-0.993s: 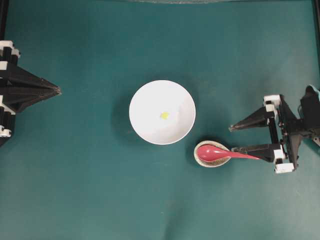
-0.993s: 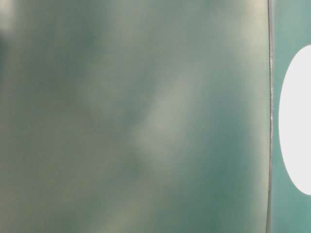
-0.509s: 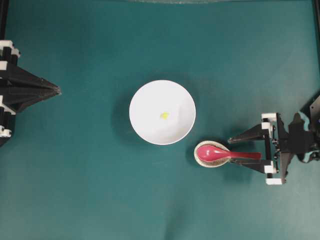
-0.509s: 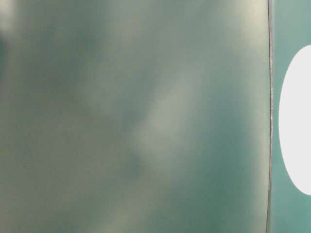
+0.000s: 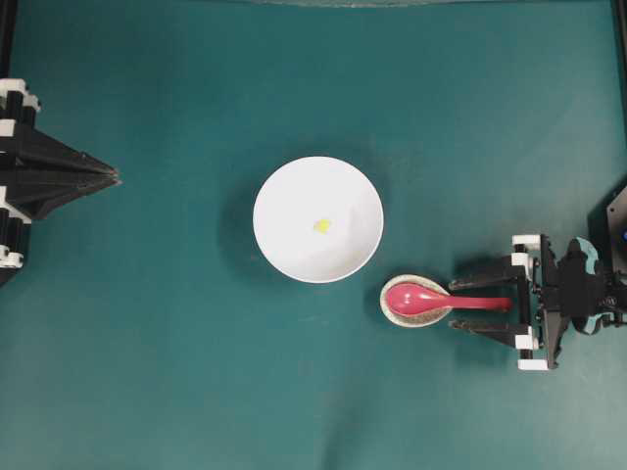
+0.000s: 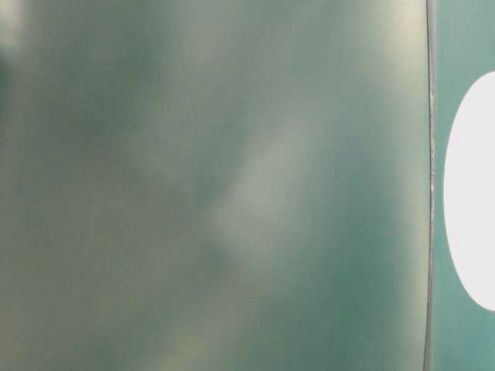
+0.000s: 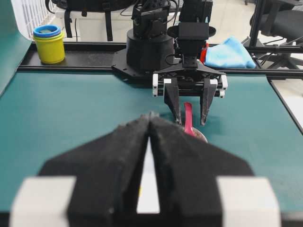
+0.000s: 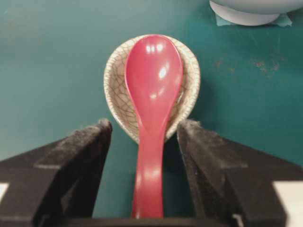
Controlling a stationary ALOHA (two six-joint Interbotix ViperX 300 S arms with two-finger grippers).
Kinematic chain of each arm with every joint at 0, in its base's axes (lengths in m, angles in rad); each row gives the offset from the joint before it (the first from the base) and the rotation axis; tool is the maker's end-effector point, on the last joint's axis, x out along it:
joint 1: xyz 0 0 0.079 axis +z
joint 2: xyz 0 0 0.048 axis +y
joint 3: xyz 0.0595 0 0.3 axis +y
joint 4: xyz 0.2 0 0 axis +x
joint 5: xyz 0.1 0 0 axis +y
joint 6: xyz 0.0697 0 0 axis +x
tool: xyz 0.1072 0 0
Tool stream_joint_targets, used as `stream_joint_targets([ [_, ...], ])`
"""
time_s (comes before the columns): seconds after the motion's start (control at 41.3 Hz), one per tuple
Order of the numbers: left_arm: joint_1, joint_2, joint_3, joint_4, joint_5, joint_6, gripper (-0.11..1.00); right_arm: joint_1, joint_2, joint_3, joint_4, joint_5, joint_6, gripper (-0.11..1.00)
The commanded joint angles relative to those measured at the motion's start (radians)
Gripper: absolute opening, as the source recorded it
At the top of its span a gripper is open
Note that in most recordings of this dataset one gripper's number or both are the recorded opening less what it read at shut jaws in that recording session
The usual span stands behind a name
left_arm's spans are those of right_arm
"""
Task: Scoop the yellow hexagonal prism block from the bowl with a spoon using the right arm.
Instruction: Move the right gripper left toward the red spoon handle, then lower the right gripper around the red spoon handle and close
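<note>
Tiny yellow hexagonal block in round white bowl; glossy pink-red spoon on speckled beige spoon rest right of bowl, handle between right tool's fingers.

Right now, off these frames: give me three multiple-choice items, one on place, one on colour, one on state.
1. Where is the scoop of the spoon?
A. in the bowl
B. on the spoon rest
C. flat on the mat
2. What colour is the block in the bowl?
A. yellow
B. blue
C. red
3. How is the right gripper set?
A. shut on the handle
B. open, one finger on each side of the handle
C. open, over the bowl

Key: 1 B, the right wrist view shows the scoop lying in the spoon rest. 2 A, the overhead view shows a yellow speck on white. 3 B, both fingers flank the handle with gaps.
</note>
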Motion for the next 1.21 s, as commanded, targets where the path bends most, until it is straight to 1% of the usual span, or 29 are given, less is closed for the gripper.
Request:
stream_joint_targets([
  [0.0, -0.002, 0.003, -0.026, 0.002, -0.011, -0.002, 0.09, 0.006, -0.012, -0.002, 0.011, -0.006, 0.002, 0.62],
  [0.315, 0.0, 0.005, -0.026, 0.003, -0.006, 0.0, 0.09, 0.008, -0.012, -0.005, 0.018, 0.018, 0.005, 0.61],
  [0.533, 0.0, 0.005, -0.026, 0.003, -0.002, 0.002, 0.09, 0.008, -0.012, -0.006, 0.032, 0.034, 0.006, 0.61],
  [0.703, -0.002, 0.005, -0.025, 0.003, 0.0, 0.006, 0.09, 0.008, -0.011, -0.006, 0.032, 0.044, 0.006, 0.6],
  [0.848, -0.002, 0.006, -0.025, 0.003, 0.0, 0.006, 0.09, 0.011, -0.011, -0.005, 0.032, 0.046, 0.006, 0.57],
  [1.187, -0.002, 0.009, -0.023, 0.003, 0.0, 0.006, 0.09, 0.015, -0.011, 0.0, 0.032, 0.041, 0.006, 0.56],
])
